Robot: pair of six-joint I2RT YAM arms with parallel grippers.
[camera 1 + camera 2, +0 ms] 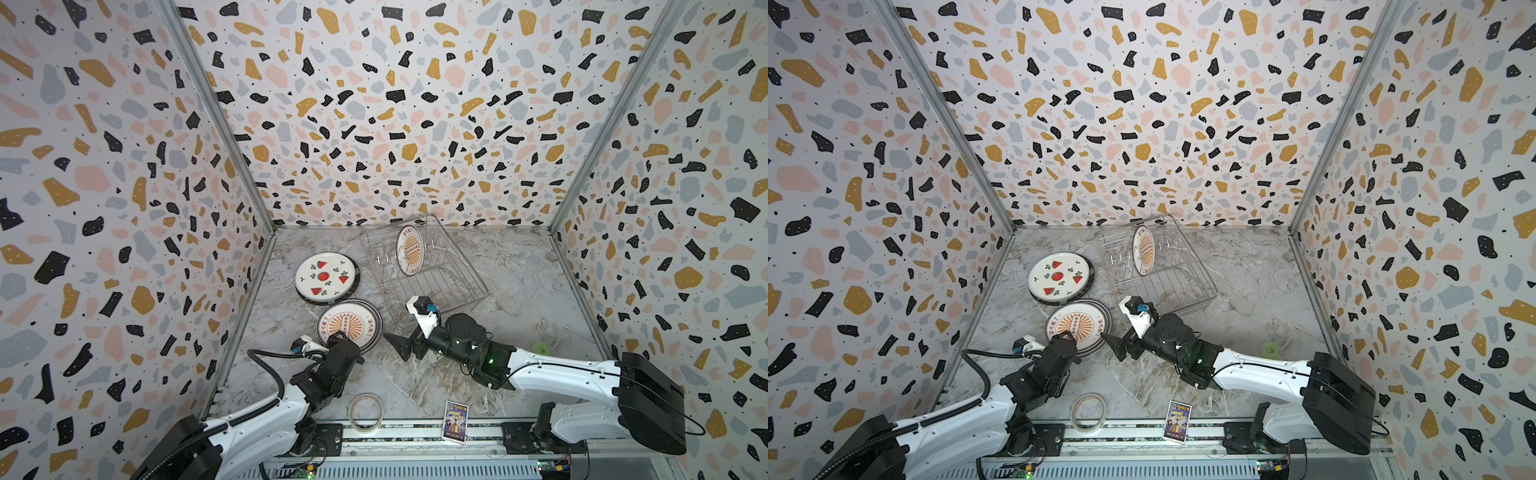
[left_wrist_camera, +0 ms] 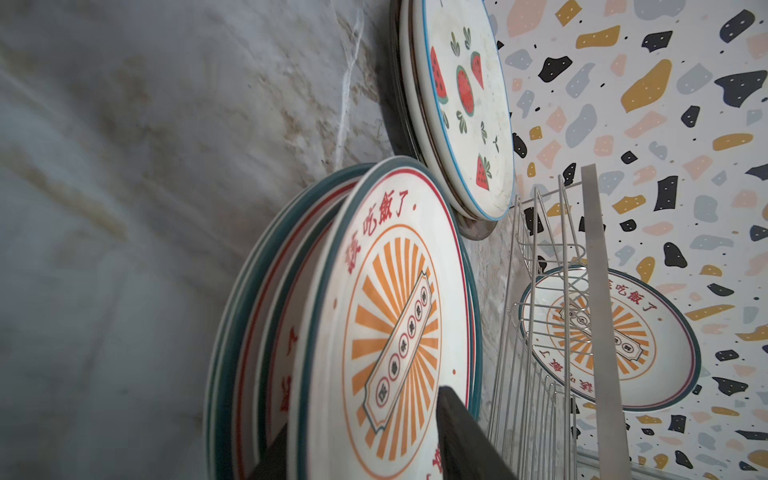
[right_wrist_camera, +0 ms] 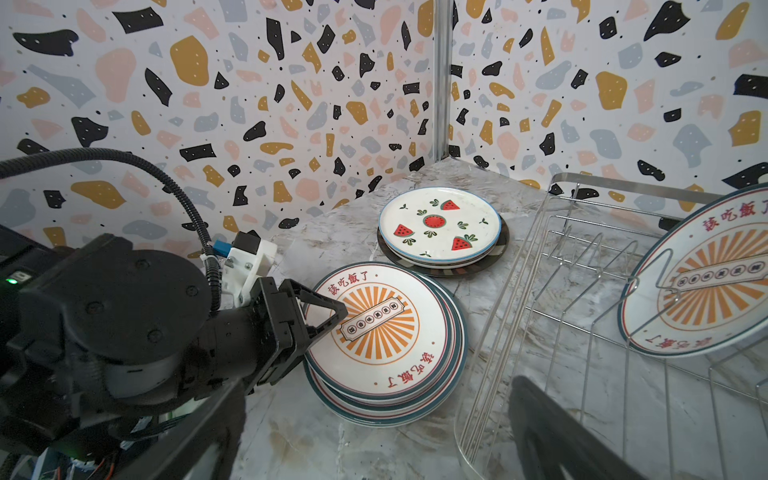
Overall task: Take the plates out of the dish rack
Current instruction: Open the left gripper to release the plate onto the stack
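Right wrist: plate (image 3: pixel 715 299) in dish rack (image 3: pixel 602 179)

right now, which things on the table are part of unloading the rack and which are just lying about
Part of the job:
- silver wire dish rack
- white ceramic plate with orange sunburst print, standing in it
- flat stack of sunburst plates
- stack topped by a white watermelon-print plate

Just lying about:
- beige tape ring
- small green round thing
- small purple printed card

Terrazzo-patterned walls (image 1: pixel 374 104) enclose a marble tabletop (image 1: pixel 519 291).
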